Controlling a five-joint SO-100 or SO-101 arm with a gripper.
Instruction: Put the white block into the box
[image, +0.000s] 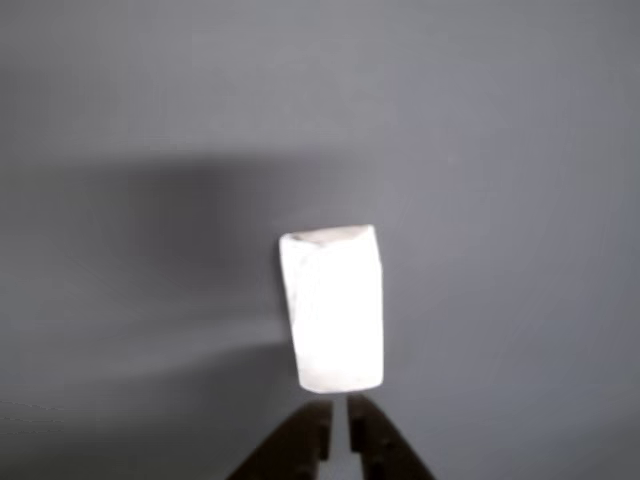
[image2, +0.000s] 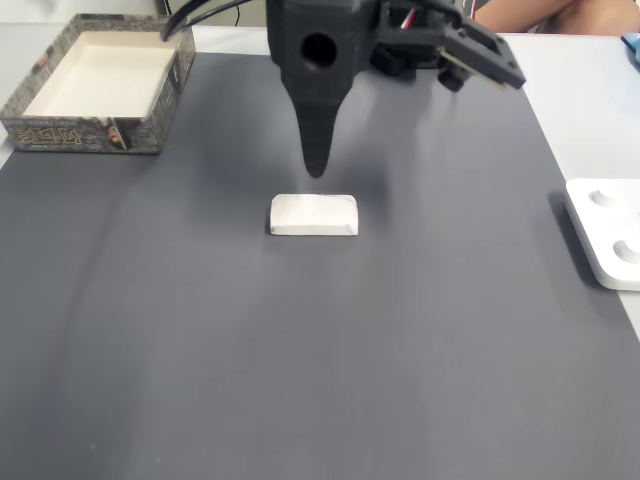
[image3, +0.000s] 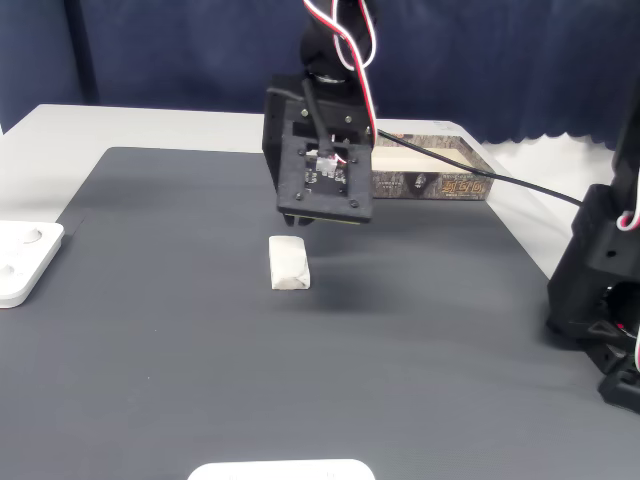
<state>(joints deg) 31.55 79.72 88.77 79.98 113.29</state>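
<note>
the hand (image: 339, 415), nearly closed and holding nothing, hovers just above the white block (image2: 314, 215) mid-table. lowered like this, its tips may knock the block aside, away from the box (image2: 100, 82) at the table's corner.

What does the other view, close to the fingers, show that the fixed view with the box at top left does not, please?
The other view shows the narrow gap between the two dark fingers, nearly closed just short of the white block. The fixed view shows the box and a flat white device at the right edge. Both share the block lying free on the grey mat.
</note>
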